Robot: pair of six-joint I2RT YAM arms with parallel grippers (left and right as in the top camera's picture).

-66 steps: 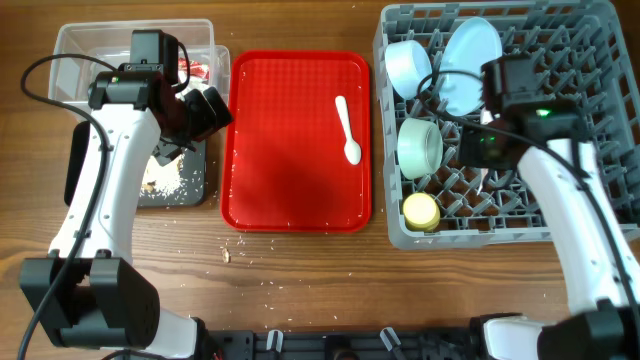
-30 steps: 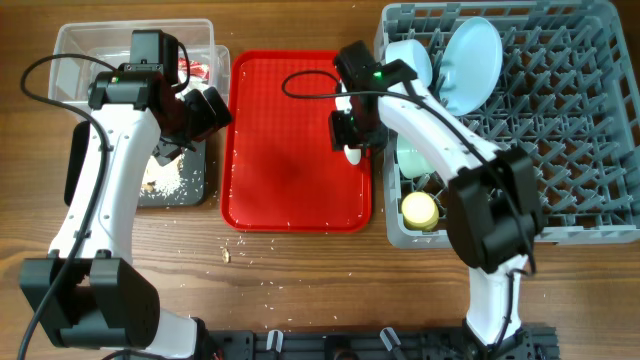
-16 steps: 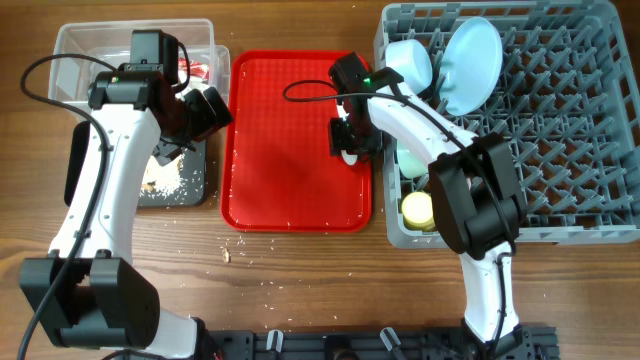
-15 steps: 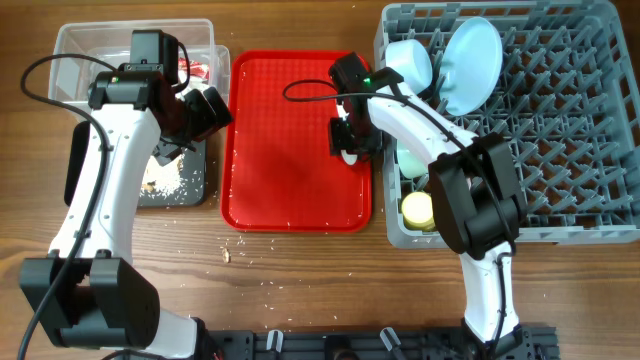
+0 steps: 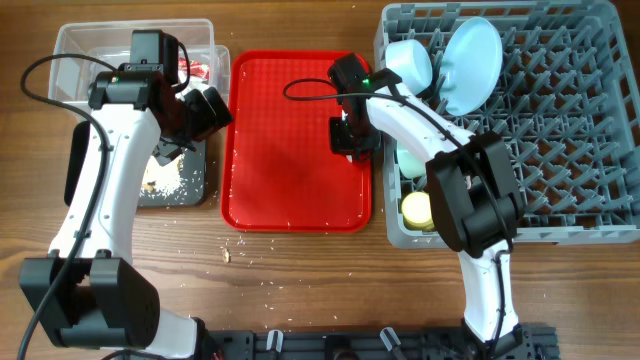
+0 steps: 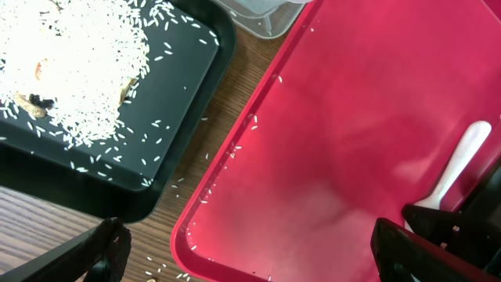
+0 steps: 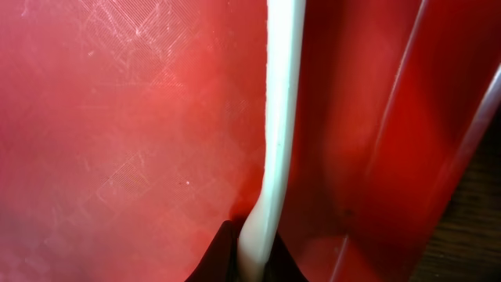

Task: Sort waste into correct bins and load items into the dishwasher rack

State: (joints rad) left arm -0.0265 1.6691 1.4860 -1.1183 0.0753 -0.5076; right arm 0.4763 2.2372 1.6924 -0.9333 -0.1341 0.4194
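The white spoon [image 7: 282,117] lies on the flat red tray [image 5: 290,150]. My right gripper [image 5: 348,138] is down on it and hides it in the overhead view. In the right wrist view the jaws [image 7: 250,254] pinch the spoon's handle. The spoon also shows in the left wrist view [image 6: 462,160]. My left gripper [image 5: 205,110] is open and empty, hovering between the black tray [image 5: 185,180] and the red tray. The grey rack [image 5: 560,140] holds the blue plate [image 5: 470,55], blue bowl [image 5: 408,62], green bowl [image 5: 410,158] and yellow cup [image 5: 420,210]. The fork is out of view.
The clear tub [image 5: 90,45] at the back left holds a red-and-white wrapper [image 5: 197,72]. The black tray holds rice and brown scraps [image 6: 70,70]. Crumbs [image 5: 228,252] lie on the wood in front of the red tray.
My right arm came from the rack to the red tray's right side, lowered over the spoon and closed on it. The left arm has not moved.
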